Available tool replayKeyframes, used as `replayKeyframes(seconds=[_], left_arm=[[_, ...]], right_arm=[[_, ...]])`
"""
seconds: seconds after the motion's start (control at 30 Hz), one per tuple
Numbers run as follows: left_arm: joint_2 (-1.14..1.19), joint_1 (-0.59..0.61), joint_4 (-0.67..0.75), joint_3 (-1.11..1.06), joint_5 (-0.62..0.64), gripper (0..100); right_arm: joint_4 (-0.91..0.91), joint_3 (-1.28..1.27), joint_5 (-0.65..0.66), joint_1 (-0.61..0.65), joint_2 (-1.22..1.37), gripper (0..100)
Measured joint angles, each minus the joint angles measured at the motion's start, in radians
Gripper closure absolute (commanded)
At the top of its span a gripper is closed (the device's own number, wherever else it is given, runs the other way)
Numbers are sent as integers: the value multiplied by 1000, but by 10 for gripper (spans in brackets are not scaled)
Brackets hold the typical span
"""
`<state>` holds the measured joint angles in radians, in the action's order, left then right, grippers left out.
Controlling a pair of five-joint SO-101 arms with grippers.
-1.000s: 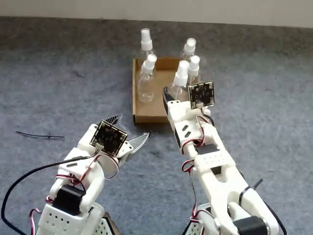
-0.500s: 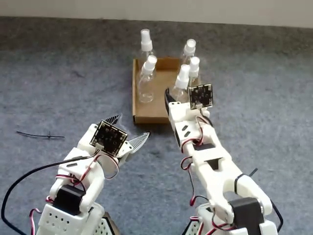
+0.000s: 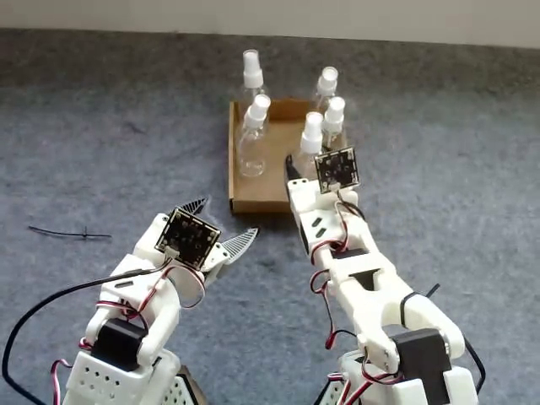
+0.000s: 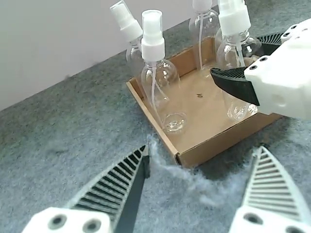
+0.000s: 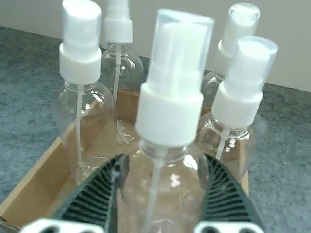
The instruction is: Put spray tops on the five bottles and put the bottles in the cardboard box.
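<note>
A shallow cardboard box (image 3: 253,192) (image 4: 218,141) (image 5: 29,189) lies on grey carpet. One capped clear bottle (image 3: 253,131) (image 4: 160,87) (image 5: 80,107) stands inside it, on the left. My right gripper (image 3: 305,164) (image 5: 163,167) (image 4: 238,56) is partly open around a second capped bottle (image 3: 311,137) (image 5: 167,145) over the box's right half, fingers on both sides of its body. A third bottle (image 3: 334,118) (image 5: 233,121) stands by the box's right edge. Two more (image 3: 252,72) (image 3: 326,84) stand inside the box, at its back. My left gripper (image 3: 224,218) (image 4: 201,153) hangs open and empty just before the box's front left corner.
A black cable tie (image 3: 72,232) lies on the carpet far to the left. A pale wall (image 3: 270,15) runs along the back, close behind the rear bottles. Open carpet lies left and right of the box.
My right arm has drawn back slightly toward its base and shifted a little left. The left arm has not moved.
</note>
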<state>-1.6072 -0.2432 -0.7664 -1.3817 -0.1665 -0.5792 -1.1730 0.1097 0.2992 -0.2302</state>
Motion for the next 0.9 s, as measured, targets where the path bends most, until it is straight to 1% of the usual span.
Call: replayKeyframes(seconds=[0.7, 0.77, 0.9], left_arm=[[0, 2, 0, -17, 0, 705], [0, 2, 0, -17, 0, 705], [0, 2, 0, -17, 0, 705]], right_arm=[[2, 0, 3, 0, -5, 800], [38, 0, 3, 0, -35, 800], [206, 0, 3, 0, -149, 800]])
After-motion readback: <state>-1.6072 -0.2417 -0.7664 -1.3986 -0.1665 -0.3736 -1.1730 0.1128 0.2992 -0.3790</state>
